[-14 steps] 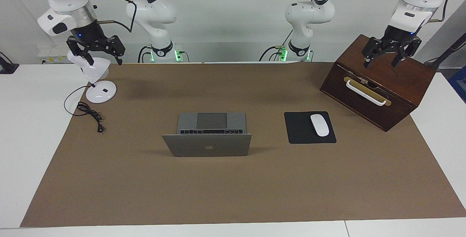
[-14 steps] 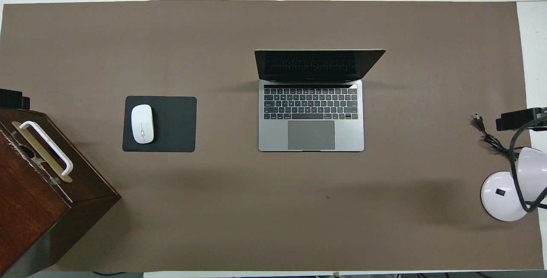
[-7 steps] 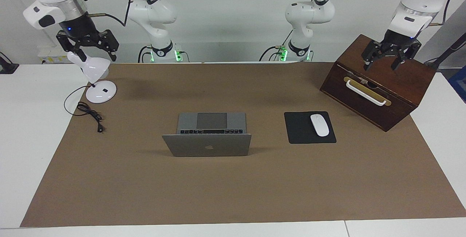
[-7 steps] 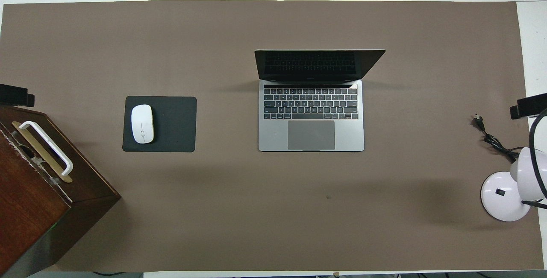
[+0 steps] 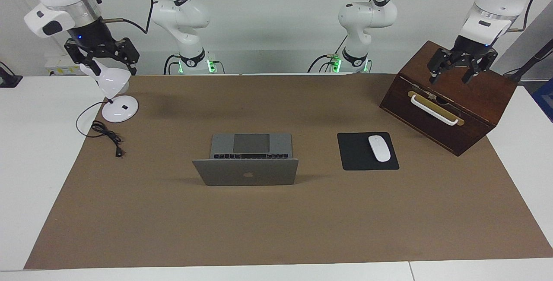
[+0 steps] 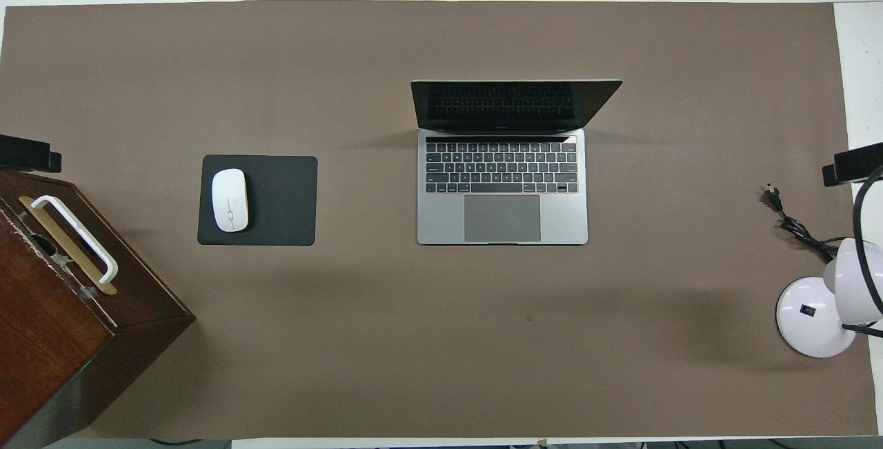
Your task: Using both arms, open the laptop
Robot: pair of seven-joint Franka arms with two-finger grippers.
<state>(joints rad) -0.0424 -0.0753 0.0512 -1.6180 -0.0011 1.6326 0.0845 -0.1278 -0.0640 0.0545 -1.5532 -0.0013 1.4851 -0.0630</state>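
Note:
The silver-grey laptop stands open in the middle of the brown mat, its lid raised and its apple logo turned away from the robots. In the overhead view its black keys and grey trackpad show. My left gripper hangs open and empty over the wooden box, far from the laptop; only its tip shows in the overhead view. My right gripper hangs open and empty over the white lamp; its tip shows at the overhead view's edge.
A dark wooden box with a white handle sits at the left arm's end. A white mouse lies on a black mouse pad beside the laptop. A white desk lamp and its black cable are at the right arm's end.
Both grippers have moved only a little. The laptop has not moved.

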